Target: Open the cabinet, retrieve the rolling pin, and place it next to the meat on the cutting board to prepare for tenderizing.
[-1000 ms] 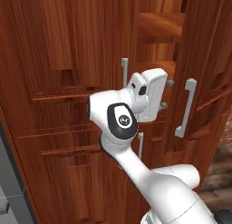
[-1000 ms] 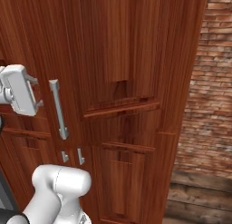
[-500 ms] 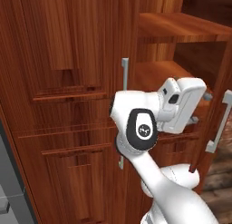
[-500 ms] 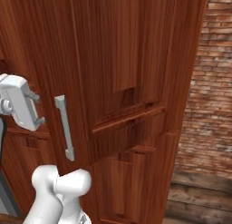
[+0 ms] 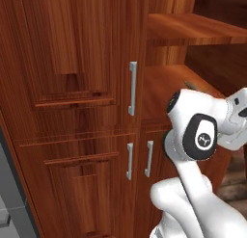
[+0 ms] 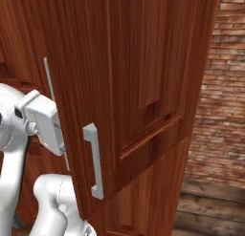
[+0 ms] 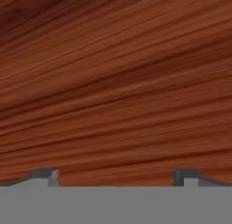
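Against the open door: the white arm's two-finger gripper (image 7: 116, 175) faced reddish-brown wood grain at very close range in the hand view, nothing lying between its tips.
Gripper state: the two small dark fingertips (image 7: 45, 177) stood far apart at the bottom of the hand view, spread wide and pinching nothing.
Hand position: in the right base view the white hand block sat just behind the inner face of the swung-out door, beside that door's edge; whether it touched the wood could not be told.
Cabinet: the tall reddish-brown wood cabinet (image 5: 87, 63) with raised-panel doors stood straight ahead of the base, filling the left base view from top to bottom.
Open door: the right-hand door (image 6: 143, 87) was swung outward toward the camera in the right base view, its long silver bar handle (image 6: 94, 161) upright near the free edge.
Closed door: the left-hand door remained flat against the carcass, its vertical silver bar handle (image 5: 132, 87) beside the centre seam.
Interior: plain wooden shelves (image 5: 193, 30) showed through the opening at upper right of the left base view, an upper one and a lower one partly hidden by the arm.
Lower doors: two shorter doors with short silver handles (image 5: 129, 161) sat below, both closed.
Surroundings: a red brick wall (image 6: 225, 87) rose to the right of the cabinet above a wooden plank floor (image 6: 210, 201).
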Tool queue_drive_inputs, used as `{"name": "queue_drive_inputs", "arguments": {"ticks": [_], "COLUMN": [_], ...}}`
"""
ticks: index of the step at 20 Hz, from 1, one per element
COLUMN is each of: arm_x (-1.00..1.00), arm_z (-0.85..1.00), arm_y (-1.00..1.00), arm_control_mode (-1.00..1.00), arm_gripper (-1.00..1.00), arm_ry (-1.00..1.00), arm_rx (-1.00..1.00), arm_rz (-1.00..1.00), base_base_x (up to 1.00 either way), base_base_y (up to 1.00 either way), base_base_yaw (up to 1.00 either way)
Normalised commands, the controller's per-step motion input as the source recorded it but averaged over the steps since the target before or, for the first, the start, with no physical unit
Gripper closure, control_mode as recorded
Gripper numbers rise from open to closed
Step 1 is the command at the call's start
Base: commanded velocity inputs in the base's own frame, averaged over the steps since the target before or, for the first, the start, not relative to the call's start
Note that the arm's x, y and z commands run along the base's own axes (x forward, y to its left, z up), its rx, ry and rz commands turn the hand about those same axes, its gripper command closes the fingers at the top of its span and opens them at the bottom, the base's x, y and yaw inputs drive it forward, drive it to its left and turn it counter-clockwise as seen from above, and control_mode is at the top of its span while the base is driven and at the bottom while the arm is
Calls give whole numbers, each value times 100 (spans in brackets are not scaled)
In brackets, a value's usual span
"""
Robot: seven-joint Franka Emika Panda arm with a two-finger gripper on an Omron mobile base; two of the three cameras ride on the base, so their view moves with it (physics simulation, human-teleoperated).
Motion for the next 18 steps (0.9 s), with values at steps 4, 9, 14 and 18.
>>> {"name": "queue_drive_inputs", "arguments": {"ticks": [4,9,14,18], "arm_x": [-41,-35,-43,-53], "arm_z": [-5,-5,-8,0], "arm_y": [-100,-100,-88,-43], "arm_control_mode": [-100,-100,-100,-100], "arm_gripper": [-100,-100,-100,-100], "arm_ry": [-12,-12,-14,-14], "arm_rx": [14,14,12,4], "arm_rz": [-13,-11,-8,-1], "base_base_x": [0,0,0,0], "base_base_y": [0,0,0,0], "base_base_yaw": [0,0,0,0]}}
